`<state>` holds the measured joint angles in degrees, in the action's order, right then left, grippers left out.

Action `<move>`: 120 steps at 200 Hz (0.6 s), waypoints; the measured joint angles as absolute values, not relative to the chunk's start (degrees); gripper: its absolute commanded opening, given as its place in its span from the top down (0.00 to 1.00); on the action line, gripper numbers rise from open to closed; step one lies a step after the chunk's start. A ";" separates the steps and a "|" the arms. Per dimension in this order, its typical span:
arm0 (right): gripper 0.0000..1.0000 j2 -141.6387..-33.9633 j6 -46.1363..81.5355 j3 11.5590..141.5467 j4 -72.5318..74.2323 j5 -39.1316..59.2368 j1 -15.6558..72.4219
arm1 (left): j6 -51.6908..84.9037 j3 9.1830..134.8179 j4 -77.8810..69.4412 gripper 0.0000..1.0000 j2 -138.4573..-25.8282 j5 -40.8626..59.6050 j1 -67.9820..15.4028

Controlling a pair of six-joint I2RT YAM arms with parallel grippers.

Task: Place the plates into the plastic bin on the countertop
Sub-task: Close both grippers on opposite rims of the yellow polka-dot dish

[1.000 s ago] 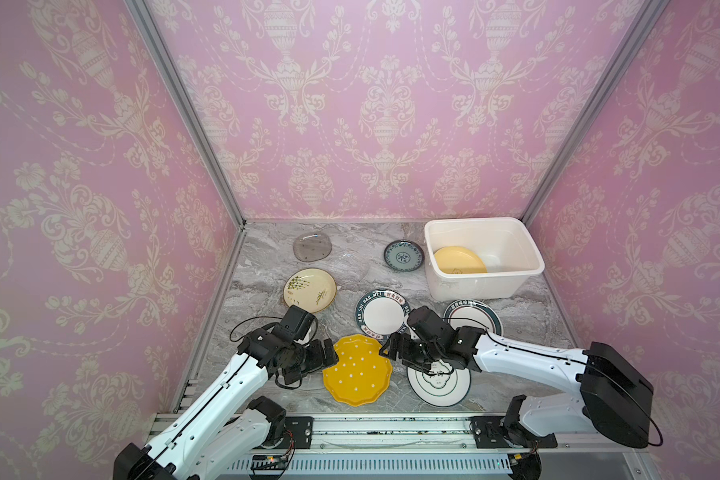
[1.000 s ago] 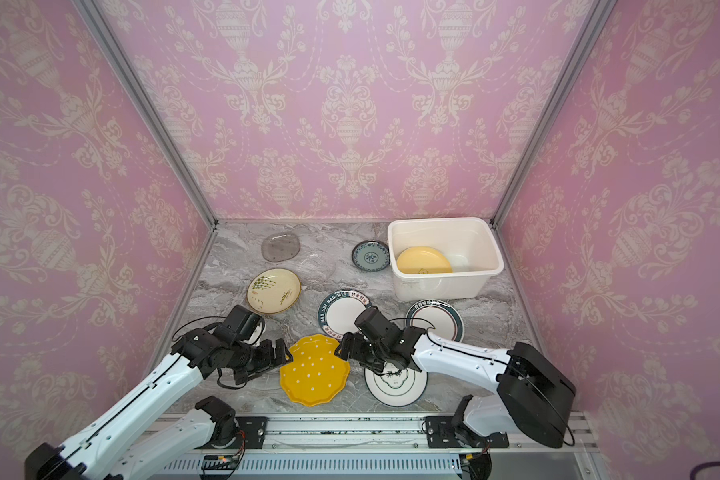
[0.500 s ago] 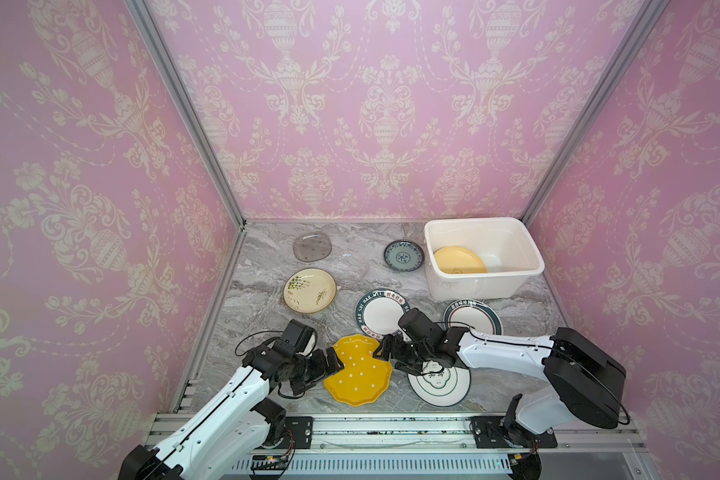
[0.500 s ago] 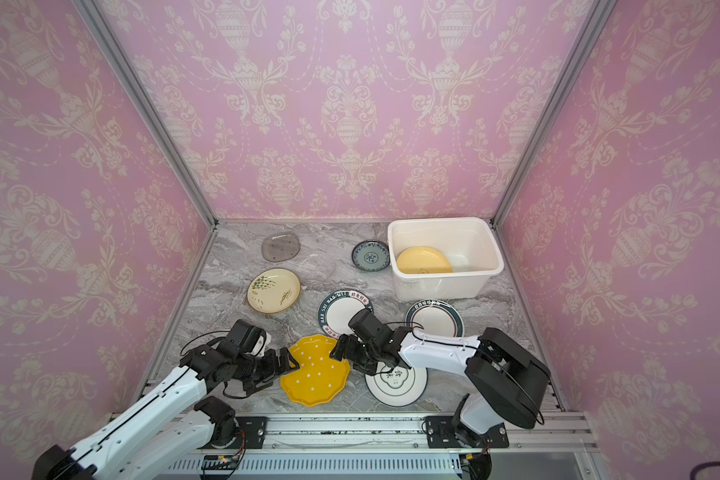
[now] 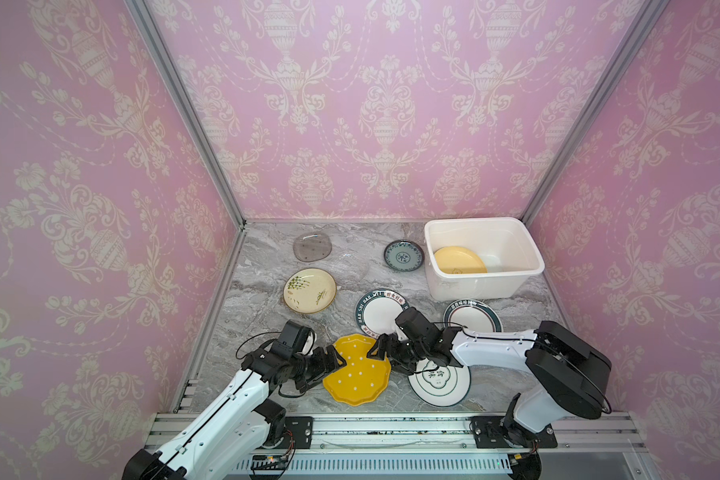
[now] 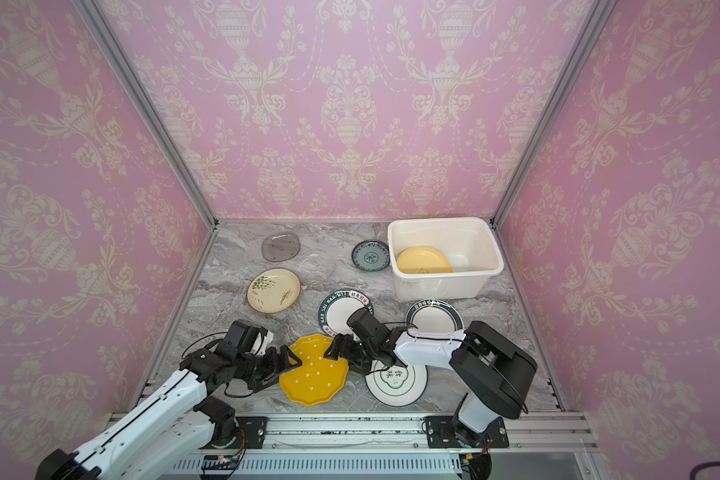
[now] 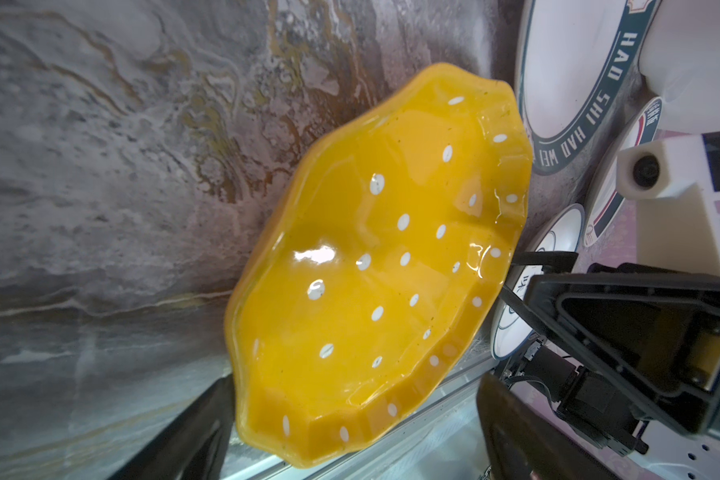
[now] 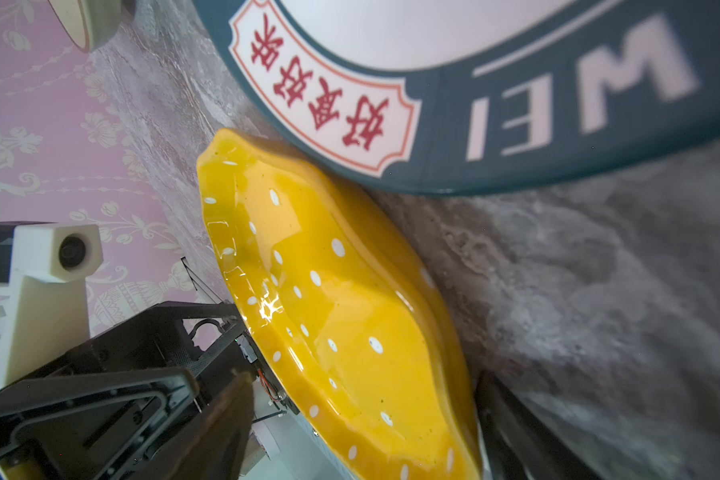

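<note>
Your left end effector (image 5: 329,370) and right end effector (image 5: 382,358) both gape empty, flanking the yellow dotted scalloped plate (image 5: 356,380): stiff, glossy, likely slippery and breakable, so pinch its raised rim.

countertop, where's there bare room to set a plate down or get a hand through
Bare countertop: the left strip between the sprig plate and the left gripper; the back edge between the smoky plate and blue plate. Crowded: front centre, where the right gripper faces it across the yellow plate, rimmed plates close around.
</note>
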<state>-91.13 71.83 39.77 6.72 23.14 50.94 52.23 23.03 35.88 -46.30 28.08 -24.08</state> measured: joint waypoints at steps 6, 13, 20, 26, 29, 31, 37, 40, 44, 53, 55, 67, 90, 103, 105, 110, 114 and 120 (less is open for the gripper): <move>0.19 -91.11 71.94 39.40 7.42 23.24 50.83 | 52.21 23.03 35.86 0.11 -46.63 28.10 -24.03; 0.20 -91.09 72.14 38.76 8.84 23.33 50.72 | 52.18 23.03 35.83 0.11 -46.98 28.21 -23.99; 0.21 -91.07 72.29 38.22 10.15 23.42 50.65 | 52.16 23.00 35.79 0.12 -47.33 28.25 -23.92; 0.21 -91.07 72.42 37.65 11.38 23.49 50.65 | 52.16 22.98 35.75 0.12 -47.53 28.32 -23.79; 0.22 -91.07 72.49 37.41 11.90 23.55 50.65 | 52.14 22.98 35.75 0.12 -47.66 28.38 -23.79; 0.22 -91.05 72.58 37.23 12.27 23.59 50.65 | 52.14 22.98 35.75 0.12 -47.72 28.40 -23.79; 0.23 -91.05 72.75 36.77 13.26 23.70 50.65 | 52.10 22.98 35.75 0.12 -47.88 28.42 -23.79; 0.23 -91.05 72.77 36.64 13.58 23.77 50.65 | 52.01 22.98 35.75 0.12 -47.94 28.45 -23.77; 0.24 -91.05 72.90 36.51 13.91 23.77 50.65 | 51.99 22.98 35.75 0.12 -48.01 28.45 -23.79; 0.25 -91.05 73.17 36.18 14.74 23.81 50.65 | 51.99 22.98 35.75 0.12 -48.12 28.49 -23.79; 0.25 -91.05 73.17 36.12 14.85 23.81 50.65 | 51.99 22.98 35.75 0.12 -48.12 28.49 -23.77; 0.27 -91.05 73.30 36.01 15.42 23.81 50.65 | 51.96 22.98 35.81 0.12 -48.12 28.49 -23.77; 0.31 -91.05 73.36 36.01 16.84 24.05 50.65 | 51.96 22.98 35.79 0.12 -48.16 28.64 -23.73; 0.33 -91.05 73.34 36.01 17.93 24.27 50.65 | 51.96 22.98 35.77 0.12 -48.31 28.88 -23.73; 0.34 -91.05 73.36 36.01 18.15 24.25 50.65 | 51.96 22.98 35.77 0.12 -48.36 28.88 -23.73; 0.35 -91.05 73.36 36.01 18.59 24.25 50.65 | 51.96 22.98 35.77 0.12 -48.47 28.88 -23.73; 0.35 -91.05 73.32 36.01 18.92 24.27 50.65 | 51.96 22.98 35.81 0.13 -48.53 28.88 -23.73; 0.36 -91.05 73.34 36.01 19.31 24.27 50.65 | 51.96 22.98 35.83 0.13 -48.60 28.88 -23.70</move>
<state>-91.05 73.34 36.01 19.31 24.27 50.65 51.96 22.98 35.83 -48.60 28.88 -23.70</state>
